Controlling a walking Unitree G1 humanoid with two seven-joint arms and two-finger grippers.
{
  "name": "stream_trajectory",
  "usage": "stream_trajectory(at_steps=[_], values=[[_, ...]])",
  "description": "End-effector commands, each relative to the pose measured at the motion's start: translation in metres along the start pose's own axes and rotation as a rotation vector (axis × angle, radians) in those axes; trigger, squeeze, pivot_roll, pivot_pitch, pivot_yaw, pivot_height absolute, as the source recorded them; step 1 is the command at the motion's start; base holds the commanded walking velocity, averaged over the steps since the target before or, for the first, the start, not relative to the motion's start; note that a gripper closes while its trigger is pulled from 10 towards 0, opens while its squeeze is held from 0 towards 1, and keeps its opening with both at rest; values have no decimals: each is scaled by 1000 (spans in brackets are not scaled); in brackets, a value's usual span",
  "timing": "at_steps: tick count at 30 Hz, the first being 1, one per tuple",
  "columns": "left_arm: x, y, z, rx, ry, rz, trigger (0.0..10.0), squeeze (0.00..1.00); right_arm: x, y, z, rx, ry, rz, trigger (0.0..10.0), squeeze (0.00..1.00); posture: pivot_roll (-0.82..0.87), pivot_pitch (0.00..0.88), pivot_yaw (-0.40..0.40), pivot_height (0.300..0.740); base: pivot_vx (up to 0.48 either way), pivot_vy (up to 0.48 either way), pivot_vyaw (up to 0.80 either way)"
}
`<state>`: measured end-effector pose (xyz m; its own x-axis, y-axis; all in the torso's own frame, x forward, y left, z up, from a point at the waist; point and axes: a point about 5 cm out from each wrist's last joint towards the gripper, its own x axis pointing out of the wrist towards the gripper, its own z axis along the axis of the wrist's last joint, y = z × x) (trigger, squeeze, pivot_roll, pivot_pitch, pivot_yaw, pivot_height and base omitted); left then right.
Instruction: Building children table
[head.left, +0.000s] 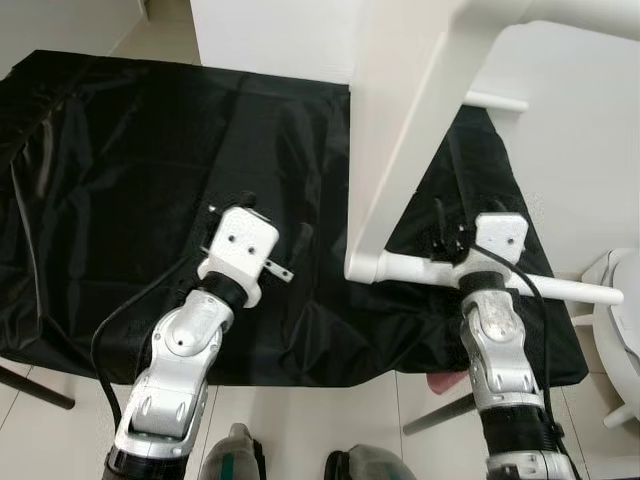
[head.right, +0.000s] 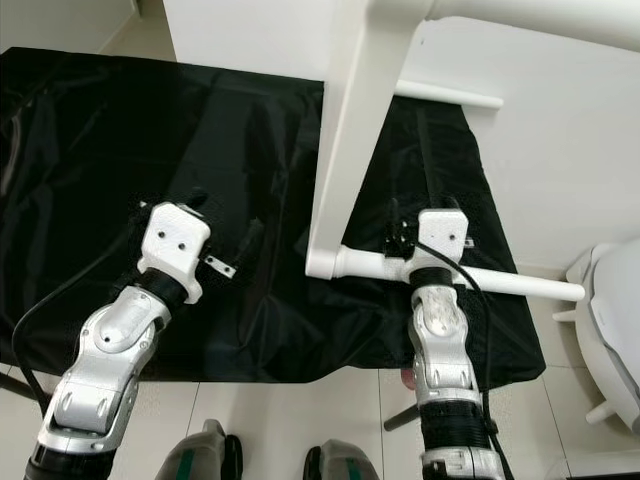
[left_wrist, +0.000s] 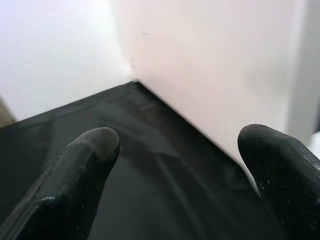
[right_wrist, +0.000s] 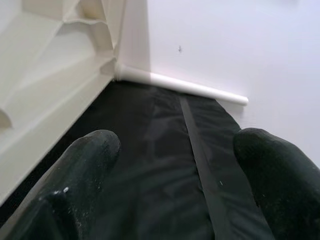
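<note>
Left eye view: white table frame (head.left: 400, 130) stands on black cloth (head.left: 150, 200), its round rail (head.left: 420, 268) crossing right gripper (head.left: 452, 232)'s wrist. Left gripper (head.left: 255, 215) hovers over cloth. Wrist views add finger state: left fingers (left_wrist: 80, 170) spread, empty; right fingers (right_wrist: 85, 165) spread, empty, far rail (right_wrist: 180, 85) beyond.
</note>
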<state>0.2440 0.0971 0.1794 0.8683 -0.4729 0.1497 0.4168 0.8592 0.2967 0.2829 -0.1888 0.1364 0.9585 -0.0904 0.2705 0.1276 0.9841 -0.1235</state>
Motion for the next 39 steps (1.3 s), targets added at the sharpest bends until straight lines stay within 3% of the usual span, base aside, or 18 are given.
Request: stream_trajectory(at_steps=[1,8,21,24,30,35,39], values=[[2,-10,4,-1,-1,-103,10000,0,-3,-1,3,1,-4,4,10000,0,-24,61,-64,740,0,0,0],[11,-20,8,-24,9,-158,10000,0,-5,-2,5,-2,-6,-9,10000,0,-27,65,-64,740,0,0,0],[28,-61,18,-105,26,-316,10000,0,-8,3,10,10,-9,10,10000,0,-39,79,-53,740,0,0,0],[31,-62,17,-103,39,-308,10000,0,-6,7,14,15,-27,32,10000,0,-41,77,-47,740,0,0,0],[34,-48,16,-116,58,-248,10000,0,5,11,21,34,-53,43,10000,0,-41,71,-44,740,0,0,0],[24,-17,14,-103,78,-125,10000,0,15,9,26,31,-68,29,10000,0,-20,71,-56,740,0,0,0],[21,-8,13,-90,88,-74,10000,0,18,9,26,28,-70,24,10000,0,-19,71,-57,740,0,0,0]])
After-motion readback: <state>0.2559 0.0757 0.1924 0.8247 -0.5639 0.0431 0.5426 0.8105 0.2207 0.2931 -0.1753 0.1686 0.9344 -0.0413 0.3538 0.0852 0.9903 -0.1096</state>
